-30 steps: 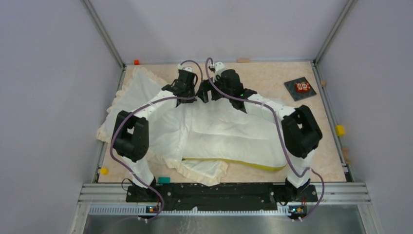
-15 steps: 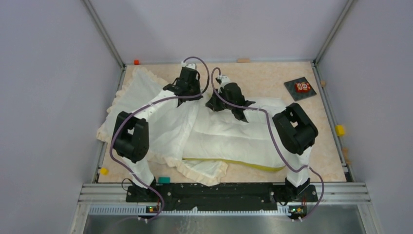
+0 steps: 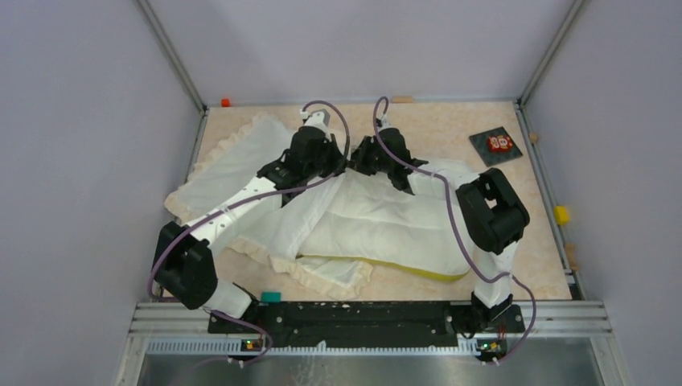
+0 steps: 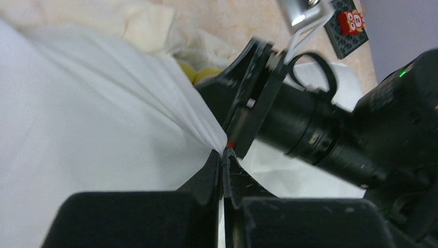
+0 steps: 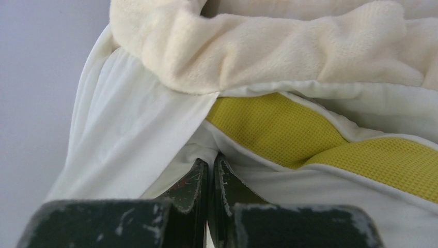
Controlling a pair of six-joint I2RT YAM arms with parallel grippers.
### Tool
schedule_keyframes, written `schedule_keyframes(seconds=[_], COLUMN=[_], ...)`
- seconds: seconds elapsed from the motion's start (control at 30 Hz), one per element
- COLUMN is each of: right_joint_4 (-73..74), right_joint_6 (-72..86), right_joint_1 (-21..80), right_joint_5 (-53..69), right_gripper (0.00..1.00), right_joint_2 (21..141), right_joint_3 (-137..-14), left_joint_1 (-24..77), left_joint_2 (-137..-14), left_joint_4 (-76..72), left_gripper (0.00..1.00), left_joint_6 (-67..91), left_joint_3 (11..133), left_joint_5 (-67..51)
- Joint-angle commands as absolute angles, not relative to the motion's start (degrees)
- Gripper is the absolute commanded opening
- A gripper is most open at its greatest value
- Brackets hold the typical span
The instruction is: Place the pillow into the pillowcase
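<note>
Two grippers pinched shut at the sack's mouth, upper centre of the overhead view.
Within the last second the left arm has stretched out and risen, and the left gripper (image 4: 223,155), clamped on thin white cloth of the pillowcase (image 3: 233,161), has dragged it rightward over more of the pillow (image 3: 386,221). The right gripper (image 5: 210,170) is closed on what looks like the pillow's white hem beside the yellow band (image 5: 268,126). Insertion seems only partway, with most of the pillow bare at centre right. The mottled beige table (image 3: 450,129) sits between lilac-grey walls, with a dark tile (image 3: 496,145) at upper right.
</note>
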State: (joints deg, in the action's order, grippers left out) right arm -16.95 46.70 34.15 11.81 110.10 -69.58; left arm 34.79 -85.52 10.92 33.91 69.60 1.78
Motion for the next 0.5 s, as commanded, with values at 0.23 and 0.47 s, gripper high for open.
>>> schedule_keyframes(seconds=[0.23,0.47], right_joint_4=[-21.4,-9.1], right_joint_6=[52.7,46.2], right_joint_1=[31.4,31.4], right_joint_5=[8.8,5.3], right_gripper=[0.0,0.51], right_joint_2=[110.6,99.6], right_joint_3=[-71.7,-66.5], left_joint_1=[35.6,33.1], left_joint_2=[-88.3,-95.1], left_joint_4=[7.4,12.2], left_gripper=[0.03,0.16], left_joint_6=[37.2,35.5], left_joint_3=[62.6,71.4], left_joint_5=[-4.6,-4.5])
